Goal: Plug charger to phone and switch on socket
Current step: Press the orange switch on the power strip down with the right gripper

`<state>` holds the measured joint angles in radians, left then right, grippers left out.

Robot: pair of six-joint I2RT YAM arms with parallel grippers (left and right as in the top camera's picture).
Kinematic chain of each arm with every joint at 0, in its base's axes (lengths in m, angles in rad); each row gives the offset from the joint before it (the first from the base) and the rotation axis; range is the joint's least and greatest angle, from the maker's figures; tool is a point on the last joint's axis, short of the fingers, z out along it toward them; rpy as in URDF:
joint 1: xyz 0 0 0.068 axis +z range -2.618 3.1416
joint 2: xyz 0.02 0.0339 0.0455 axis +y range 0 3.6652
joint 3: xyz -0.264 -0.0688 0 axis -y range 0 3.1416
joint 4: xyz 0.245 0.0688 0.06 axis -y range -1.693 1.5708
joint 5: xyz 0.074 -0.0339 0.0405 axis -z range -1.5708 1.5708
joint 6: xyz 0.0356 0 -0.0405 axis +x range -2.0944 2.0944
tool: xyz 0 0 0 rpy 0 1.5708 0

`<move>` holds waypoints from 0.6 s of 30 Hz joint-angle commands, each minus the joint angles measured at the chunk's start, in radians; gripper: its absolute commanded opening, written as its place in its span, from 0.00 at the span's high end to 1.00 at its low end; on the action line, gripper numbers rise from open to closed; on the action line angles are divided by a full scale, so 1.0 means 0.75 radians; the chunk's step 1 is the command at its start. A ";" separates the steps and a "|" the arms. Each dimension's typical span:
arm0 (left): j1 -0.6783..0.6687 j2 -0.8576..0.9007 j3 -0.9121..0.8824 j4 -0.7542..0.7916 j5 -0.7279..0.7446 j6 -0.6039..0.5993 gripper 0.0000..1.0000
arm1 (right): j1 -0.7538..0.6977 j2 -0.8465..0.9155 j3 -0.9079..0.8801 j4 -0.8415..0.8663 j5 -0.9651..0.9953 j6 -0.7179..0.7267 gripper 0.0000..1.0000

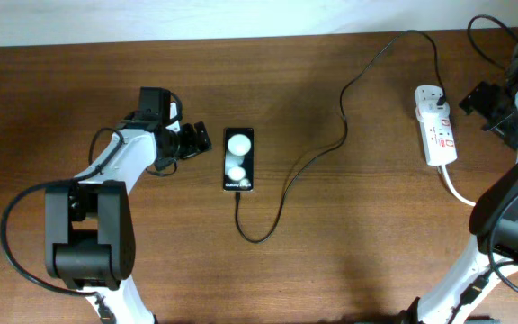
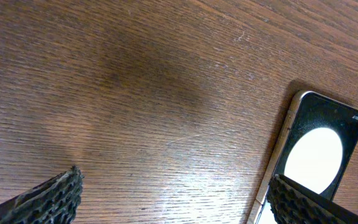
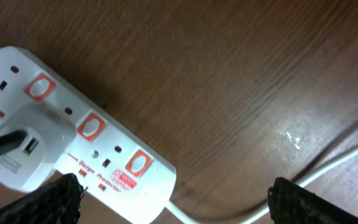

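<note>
From overhead, the phone [image 1: 238, 159] is lying face up on the brown tabletop [image 1: 358, 261], left of the middle, with two white circles shining on its screen. The left hand [image 1: 201, 141] is sitting just beside the phone's left edge and pointing at it. The charger [image 1: 288, 180] is meeting the phone's near end with its plug tip, though whether the tip is seated cannot be told. Its thin black cable is looping toward the robot, then running up and to the right to a white adapter [image 1: 430, 94] sitting in the far end of the socket [image 1: 439, 135]. The socket is lying lengthwise near the right edge, its thick white cord [image 1: 454, 187] trailing off the near end. The right hand [image 1: 468, 97] is hanging just right of the adapter. In the left wrist view, the left hand [image 2: 176, 186] is standing spread wide and gripping nothing. Its fingers [image 2: 48, 199] are showing at the two lower corners, and the phone [image 2: 319, 134] is lying by the right one. In the right wrist view, the right hand [image 3: 174, 186] is likewise standing spread and empty over the socket [image 3: 114, 149]. The adapter [image 3: 39, 140] is showing a black cable entering it, three red-marked switches [image 3: 89, 126] are lining up beside it, and whether they are on cannot be told.
</note>
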<state>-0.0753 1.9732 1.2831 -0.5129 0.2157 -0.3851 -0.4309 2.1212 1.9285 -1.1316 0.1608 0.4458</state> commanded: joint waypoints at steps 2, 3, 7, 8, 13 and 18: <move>0.008 -0.006 0.017 -0.001 -0.005 0.007 0.01 | -0.005 0.108 -0.039 0.044 0.000 0.011 0.01; 0.008 -0.006 0.017 -0.001 -0.005 0.006 0.01 | -0.005 0.125 -0.039 0.045 -0.017 0.011 0.01; 0.008 -0.006 0.017 -0.001 -0.005 0.007 0.01 | -0.001 0.218 -0.041 0.069 -0.060 0.010 0.01; 0.008 -0.006 0.017 -0.001 -0.005 0.007 0.01 | -0.001 0.239 -0.044 0.085 -0.062 0.010 0.01; 0.008 -0.006 0.017 -0.001 -0.005 0.006 0.01 | -0.002 0.321 -0.046 0.192 -0.187 0.010 0.01; 0.008 -0.006 0.017 -0.001 -0.005 0.007 0.01 | -0.002 0.327 -0.046 0.219 -0.252 0.010 0.01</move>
<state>-0.0753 1.9732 1.2831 -0.5133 0.2153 -0.3851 -0.4427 2.3203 1.9053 -0.9585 0.0433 0.4572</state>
